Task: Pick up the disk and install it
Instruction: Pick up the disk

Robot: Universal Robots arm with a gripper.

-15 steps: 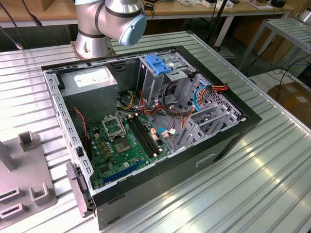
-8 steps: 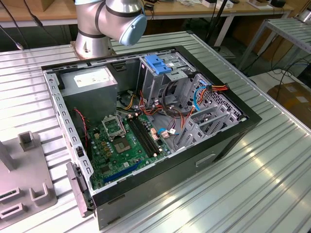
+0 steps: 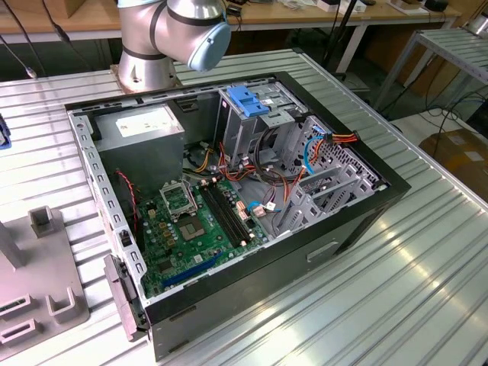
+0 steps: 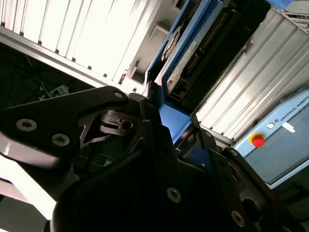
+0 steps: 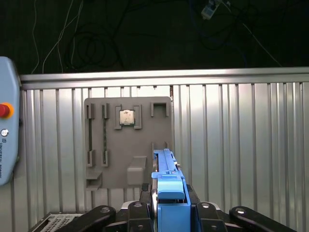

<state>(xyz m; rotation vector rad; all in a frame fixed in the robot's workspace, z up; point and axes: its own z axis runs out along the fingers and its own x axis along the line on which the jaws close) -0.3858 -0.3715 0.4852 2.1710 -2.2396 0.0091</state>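
An open computer case lies on the ribbed metal tabletop. It is crowded inside with a green motherboard, a grey power supply box with a white sticker, a metal drive cage with a blue plastic top, and a tangle of coloured cables just beside the cage. The arm rises behind the case. A grey fixture plate sits at the exterior view's left, apart from the case. The wrist views bring in the hand: its black fingers are drawn in against either side of the disk, which it holds edge-on, off the tabletop, with the fixture plate beyond it. The grip seems firm, though the contact faces are partly hidden. In the first wrist view a processor chip rests in one of the plate's recesses, and a pale pendant with a red button lies near the plate. The second wrist view adds the disk's flat face and dark connector edge, reaching out from the hand.
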